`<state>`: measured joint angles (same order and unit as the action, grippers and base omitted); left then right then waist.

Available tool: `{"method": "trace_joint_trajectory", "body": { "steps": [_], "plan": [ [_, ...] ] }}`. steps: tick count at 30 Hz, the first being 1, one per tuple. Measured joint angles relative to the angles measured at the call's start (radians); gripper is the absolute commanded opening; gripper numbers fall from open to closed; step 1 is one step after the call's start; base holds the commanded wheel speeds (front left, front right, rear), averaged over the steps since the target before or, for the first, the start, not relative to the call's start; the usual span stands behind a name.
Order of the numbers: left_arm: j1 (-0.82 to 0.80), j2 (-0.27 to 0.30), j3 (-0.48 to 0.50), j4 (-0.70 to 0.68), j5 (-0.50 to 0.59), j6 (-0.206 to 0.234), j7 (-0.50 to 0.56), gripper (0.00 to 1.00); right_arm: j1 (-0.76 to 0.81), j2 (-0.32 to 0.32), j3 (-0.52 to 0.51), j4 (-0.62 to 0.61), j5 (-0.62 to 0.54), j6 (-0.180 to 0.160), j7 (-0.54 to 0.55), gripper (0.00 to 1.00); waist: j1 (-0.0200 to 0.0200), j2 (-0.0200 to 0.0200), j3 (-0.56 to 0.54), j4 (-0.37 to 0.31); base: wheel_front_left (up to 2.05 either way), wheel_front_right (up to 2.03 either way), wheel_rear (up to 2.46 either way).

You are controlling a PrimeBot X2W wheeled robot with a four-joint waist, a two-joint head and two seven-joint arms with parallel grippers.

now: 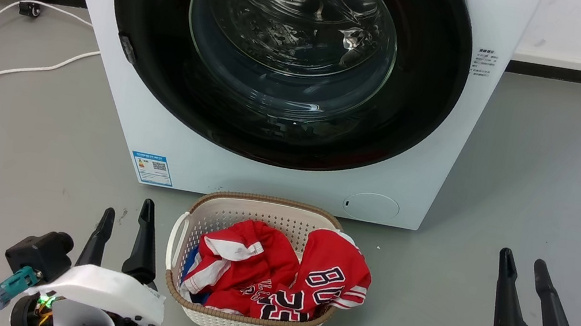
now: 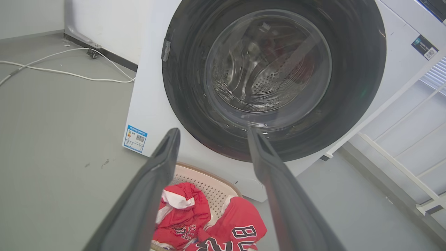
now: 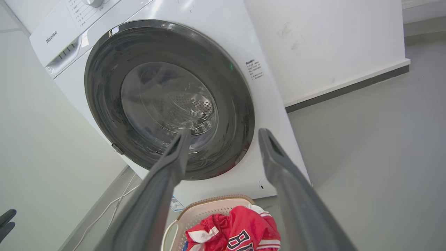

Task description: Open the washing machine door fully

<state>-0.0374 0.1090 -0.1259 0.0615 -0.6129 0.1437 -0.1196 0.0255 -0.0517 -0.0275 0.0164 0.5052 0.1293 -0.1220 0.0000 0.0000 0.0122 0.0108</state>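
Handling door (image 1: 287,57): rigid, glossy, likely slippery; glass centre fragile.
Door place: shut flush on washer (image 1: 276,181), behind basket (image 1: 261,200).
Hold: small tab (image 1: 126,48) at door's left edge, probably.
Left gripper (image 1: 128,206): fingers apart, empty.
Right gripper (image 1: 523,256): fingers apart, empty.

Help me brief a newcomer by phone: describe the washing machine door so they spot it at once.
Find the white boxy front-loading washing machine on the grey floor. Nearly filling its front is the washing machine door, a large round glossy black disc, shut. Unlike the small white round cap below it or the cream plastic laundry basket, it has a clear bulging glass centre.
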Motion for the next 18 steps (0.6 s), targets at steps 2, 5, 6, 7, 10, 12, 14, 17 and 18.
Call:
{"method": "trace_joint_trajectory", "body": {
  "steps": [2, 5, 6, 7, 10, 12, 14, 17, 18],
  "plan": [
    [0.003, 0.001, -0.004, -0.007, 0.022, 0.007, -0.007, 1.00, 0.002, 0.000, -0.001, -0.007, -0.020, 0.000, -0.002, 1.00, 0.0000, 0.0000, 0.000, 0.001, 0.00, 0.00, 0.00],
    [0.008, 0.002, -0.010, -0.016, 0.054, 0.012, -0.015, 1.00, 0.011, 0.000, -0.002, -0.017, -0.056, 0.000, -0.012, 1.00, 0.0000, 0.0000, 0.001, 0.001, 0.00, 0.00, 0.00],
    [0.009, 0.003, -0.012, -0.018, 0.065, 0.015, -0.017, 1.00, 0.014, 0.000, -0.002, -0.019, -0.065, 0.000, -0.015, 1.00, 0.0000, 0.0000, 0.001, 0.001, 0.00, 0.00, 0.00],
    [0.010, 0.004, -0.015, -0.020, 0.076, 0.015, -0.020, 1.00, 0.016, 0.000, -0.003, -0.022, -0.074, 0.000, -0.019, 1.00, 0.0000, 0.0000, 0.001, 0.001, 0.00, 0.00, 0.00],
    [0.010, 0.004, -0.024, -0.025, 0.107, 0.016, -0.026, 1.00, 0.017, 0.000, -0.006, -0.032, -0.105, 0.000, -0.025, 1.00, 0.0001, 0.0000, 0.002, 0.002, 0.00, 0.00, 0.00],
    [0.010, 0.004, -0.026, -0.028, 0.128, 0.016, -0.034, 1.00, 0.019, 0.000, -0.008, -0.040, -0.123, 0.000, -0.030, 1.00, 0.0000, 0.0000, 0.003, 0.002, 0.00, 0.00, 0.00],
    [0.012, 0.004, -0.029, -0.029, 0.145, 0.016, -0.036, 1.00, 0.021, 0.000, -0.012, -0.044, -0.140, 0.000, -0.036, 1.00, 0.0000, 0.0000, 0.003, 0.003, 0.00, 0.00, 0.00],
    [0.013, 0.004, -0.031, -0.030, 0.175, 0.017, -0.044, 1.00, 0.022, 0.000, -0.017, -0.053, -0.171, 0.000, -0.044, 1.00, 0.0000, 0.0000, 0.002, 0.005, 0.00, 0.00, 0.00],
    [0.014, 0.003, -0.031, -0.031, 0.185, 0.018, -0.047, 1.00, 0.022, 0.000, -0.019, -0.055, -0.177, 0.000, -0.045, 1.00, 0.0000, 0.0000, 0.002, 0.005, 0.00, 0.00, 0.00]
  ]
}}
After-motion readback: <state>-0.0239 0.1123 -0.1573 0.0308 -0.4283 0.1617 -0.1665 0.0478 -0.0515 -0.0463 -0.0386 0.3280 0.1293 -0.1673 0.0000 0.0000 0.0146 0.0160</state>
